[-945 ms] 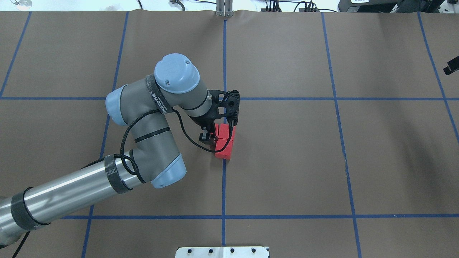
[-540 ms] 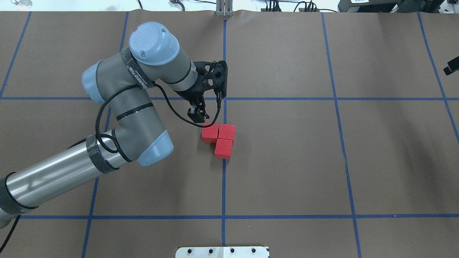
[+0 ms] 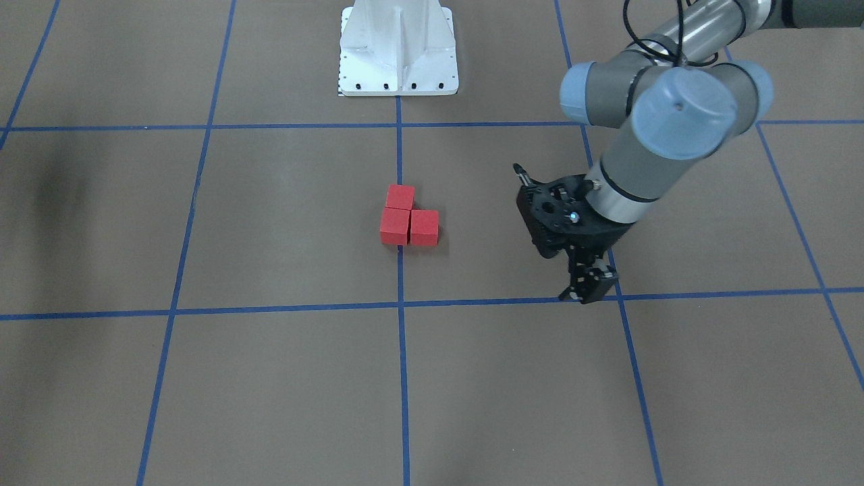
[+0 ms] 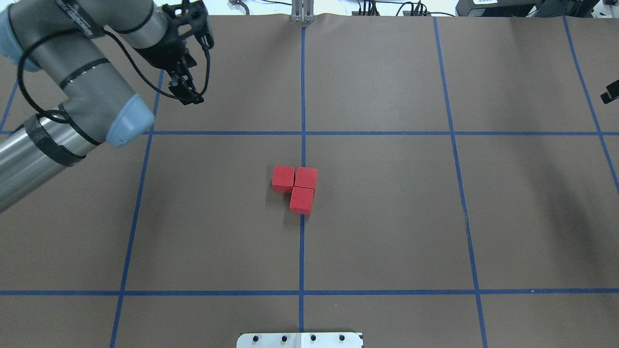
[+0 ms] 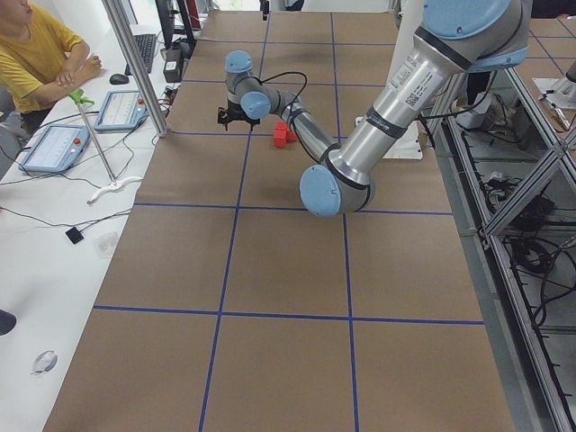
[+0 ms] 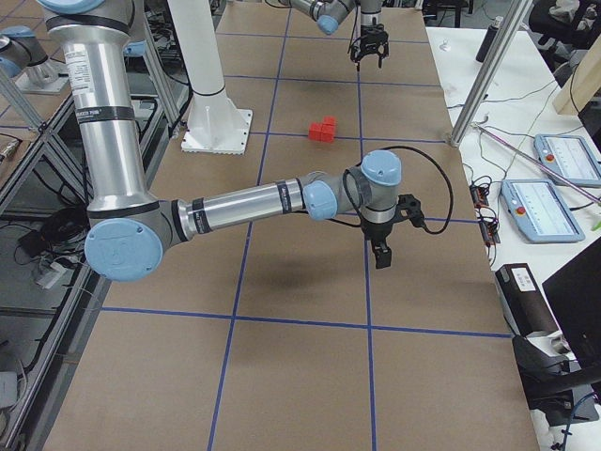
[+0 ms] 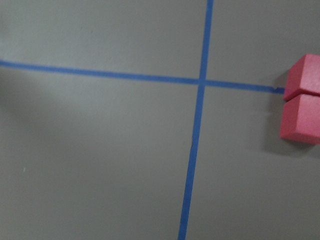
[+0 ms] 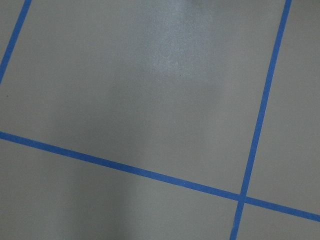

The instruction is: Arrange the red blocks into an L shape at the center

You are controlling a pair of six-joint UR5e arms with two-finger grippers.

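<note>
Your left gripper [image 4: 186, 94] had pulled well away from the blocks [image 4: 295, 186], jaws fully open, empty. Front view: blocks [image 3: 408, 219] formed an L on the center line [image 3: 399, 283]. Right gripper [image 6: 380, 254]: empty, above the table; cannot tell whether open or closed. Blocks looked light, rigid; grip opposite flat faces.

We see a big brown table top [image 4: 387, 217] with thin blue tape lines [image 4: 302, 251] that make large squares. Along its far edge runs a white bench [image 5: 54, 234] with cables, two flat control tablets [image 5: 54, 148] and a person in a yellow shirt [image 5: 36, 54]. Metal frames [image 5: 531, 189] stand by the near edge.
</note>
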